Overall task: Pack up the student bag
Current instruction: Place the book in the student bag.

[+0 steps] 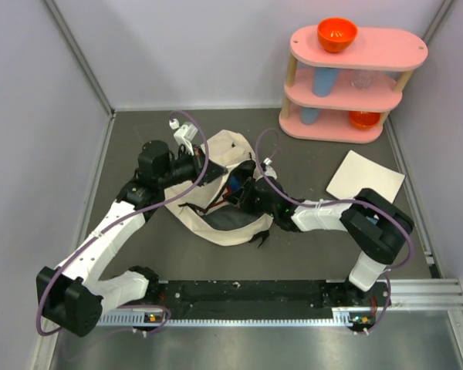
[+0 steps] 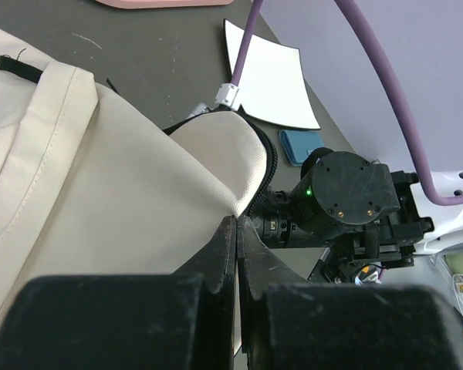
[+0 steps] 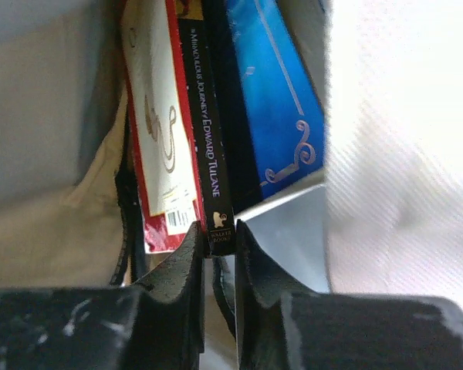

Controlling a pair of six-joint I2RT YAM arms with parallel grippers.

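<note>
The beige student bag [image 1: 216, 154] lies in the middle of the table, its black-zippered mouth open toward the right. My left gripper [image 2: 238, 227] is shut on the edge of the bag's canvas [image 2: 139, 200] and holds it up. My right gripper [image 3: 217, 235] is inside the bag's mouth, shut on the black spine of a book [image 3: 208, 154]. Its red and cream cover [image 3: 156, 131] lies left of the spine and a blue book [image 3: 274, 100] right of it. In the top view the right gripper [image 1: 243, 193] is partly hidden by the bag.
A pink three-tier shelf [image 1: 355, 77] stands at the back right with an orange bowl [image 1: 337, 34] on top, blue cups and another orange bowl below. A white sheet [image 1: 365, 176] lies right of the bag, also in the left wrist view [image 2: 270, 77]. Walls close the sides.
</note>
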